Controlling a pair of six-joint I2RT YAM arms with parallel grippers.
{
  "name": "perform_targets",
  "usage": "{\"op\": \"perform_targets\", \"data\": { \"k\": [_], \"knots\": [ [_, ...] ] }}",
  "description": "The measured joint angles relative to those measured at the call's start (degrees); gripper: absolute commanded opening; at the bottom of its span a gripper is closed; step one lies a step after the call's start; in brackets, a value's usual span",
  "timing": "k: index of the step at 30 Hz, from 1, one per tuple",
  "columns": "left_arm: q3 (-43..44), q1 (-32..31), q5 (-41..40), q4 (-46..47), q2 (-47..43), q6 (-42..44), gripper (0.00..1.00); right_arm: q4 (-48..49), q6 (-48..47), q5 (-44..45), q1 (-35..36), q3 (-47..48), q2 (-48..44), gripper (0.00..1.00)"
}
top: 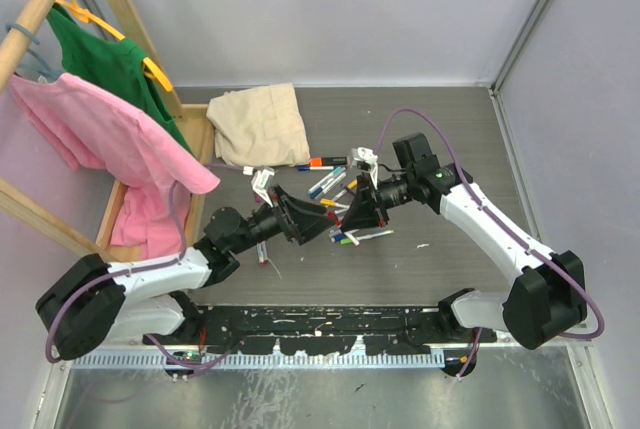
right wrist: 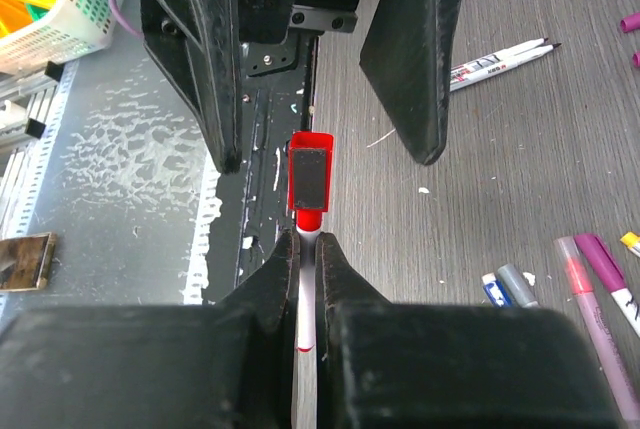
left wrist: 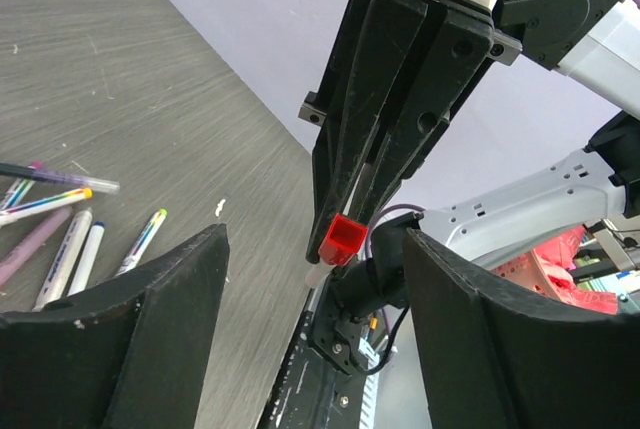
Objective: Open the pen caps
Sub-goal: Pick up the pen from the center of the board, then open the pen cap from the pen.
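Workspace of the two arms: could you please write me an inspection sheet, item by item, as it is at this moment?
Surface: dark grey table, a few white specks.
Job's things: loose pens piled mid-table; one red-capped pen held off the table, cap on.
Clutter: beige cloth; pink garment and green garment on a wooden rack.
Grippers: right gripper shut on the pen's barrel; left gripper open, jaws either side of the cap, not touching.
Cables: purple cable loops above the right arm.
Surroundings: grey walls; white basket beyond the table's near edge.
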Motion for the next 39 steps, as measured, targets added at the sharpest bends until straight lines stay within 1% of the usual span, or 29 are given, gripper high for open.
{"op": "perform_targets", "data": {
  "k": [5, 7, 8, 10, 13, 15, 16, 19, 20, 22, 24, 29, 33, 36, 39],
  "knots": [
    [1.57, -1.25, 0.31, 2.71, 3.67, -0.98, 0.47, 0.00, 0.02, -0.09, -0.11, 0.00, 0.00, 0.00],
    [2.03, -1.51, 0.63, 3.78, 4.85, -1.27, 0.36, 0.00, 0.04, -0.13, -0.11, 0.00, 0.00, 0.00],
    [2.25, -1.60, 0.72, 4.24, 5.35, -1.51, 0.27, 0.00, 0.04, -0.15, -0.11, 0.00, 0.00, 0.01],
    [2.43, -1.81, 1.07, 5.20, 6.14, -1.95, 0.15, 0.00, 0.07, -0.13, -0.13, 0.00, 0.00, 0.00],
    [2.58, -1.90, 1.33, 6.36, 6.99, -1.77, 0.02, -0.33, 0.66, -0.33, -0.37, 0.00, 0.04, 0.01],
    [2.64, -1.90, 1.29, 7.02, 7.85, -1.70, 0.00, -0.90, 1.16, -0.22, -0.59, 0.00, 0.15, 0.04],
    [2.64, -1.90, 1.29, 7.15, 8.07, -1.66, 0.00, -1.05, 1.29, -0.20, -0.70, 0.00, 0.26, 0.09],
    [2.64, -1.90, 1.11, 7.19, 8.11, -1.29, 0.00, -1.29, 1.55, -0.24, -0.72, 0.00, 0.39, 0.33],
    [2.64, -1.90, 1.01, 7.19, 8.11, -1.22, 0.00, -1.31, 1.70, -0.28, -0.72, 0.00, 0.39, 0.38],
    [2.64, -1.92, 0.48, 7.15, 8.11, -1.25, 0.00, -1.01, 1.68, -0.61, -0.70, 0.00, 0.39, 0.45],
    [2.64, -1.92, -0.15, 7.21, 8.11, -1.20, 0.00, 0.04, 2.23, -0.96, -0.70, -0.02, 0.39, 0.47],
    [2.64, -1.92, -2.32, 7.08, 7.85, -0.76, 0.00, 2.58, 3.74, -1.51, -0.70, -0.39, 0.39, 0.47],
    [2.64, -1.92, -3.89, 7.10, 6.51, 0.11, 0.00, 3.30, 4.46, -1.44, -0.66, -0.50, 0.74, 0.44],
    [2.78, -1.92, -4.59, 7.02, 5.75, 0.90, 0.00, 3.87, 4.59, -1.31, -0.35, -0.83, 1.03, 0.32],
    [3.06, -1.92, -5.31, 6.80, 5.40, 1.62, 0.00, 4.00, 4.72, -1.16, -0.31, -0.87, 1.53, 0.13]
  ]
}}
